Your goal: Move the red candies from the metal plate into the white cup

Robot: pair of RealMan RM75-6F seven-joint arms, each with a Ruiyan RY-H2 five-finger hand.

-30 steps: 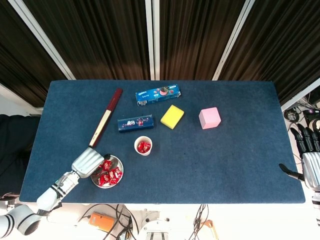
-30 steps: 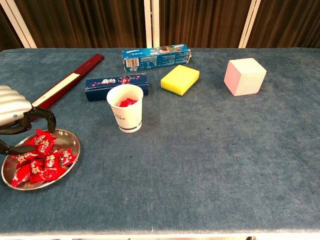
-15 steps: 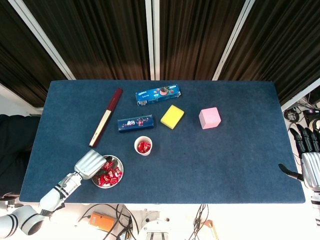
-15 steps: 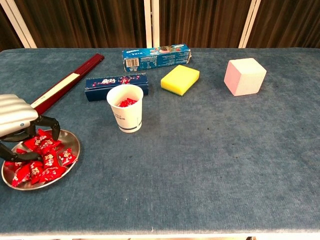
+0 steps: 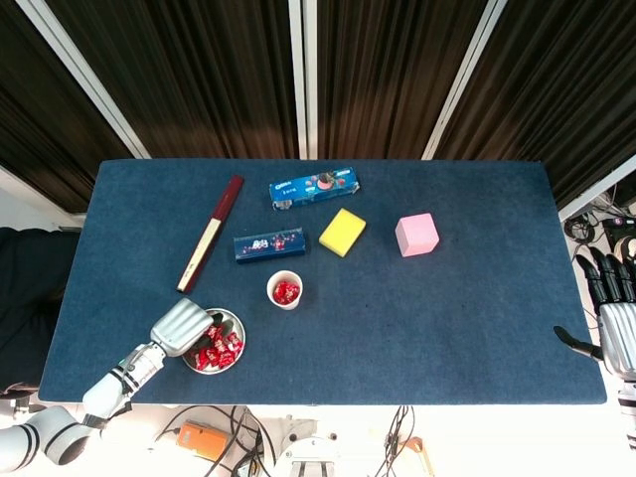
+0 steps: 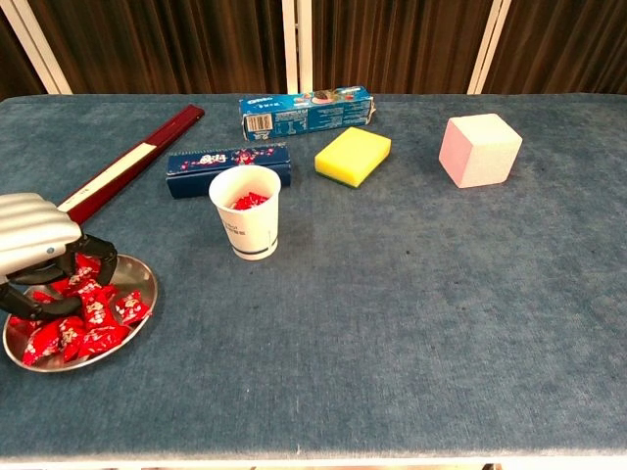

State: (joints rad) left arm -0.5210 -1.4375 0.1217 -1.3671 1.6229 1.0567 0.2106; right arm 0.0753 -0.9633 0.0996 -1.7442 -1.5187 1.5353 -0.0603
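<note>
Low at the table's left front sits the metal plate (image 5: 238, 322) (image 6: 148, 281), holding several red candies (image 5: 220, 349) (image 6: 90, 329). My left hand (image 5: 181, 326) (image 6: 34, 243) reaches down into the plate's back left part. Its fingers and thumb curl closed around a red candy there. The white cup (image 5: 285, 290) (image 6: 247, 228) stands upright just right of and behind the plate, with red candies (image 6: 247, 201) inside. My right hand (image 5: 614, 320) hangs off the table's right edge, fingers spread and empty; only the head view shows it.
Behind the cup lies a small blue box (image 5: 269, 243) (image 6: 227, 162), and a long red-and-white box (image 5: 210, 235) (image 6: 127, 162) lies to its left. Further back are a blue cookie box (image 5: 314, 187), a yellow sponge (image 5: 342, 232) and a pink cube (image 5: 416, 235).
My left hand has sunk lower into the plate, and its fingers have drawn in around the candies. The right hand has stayed still.
</note>
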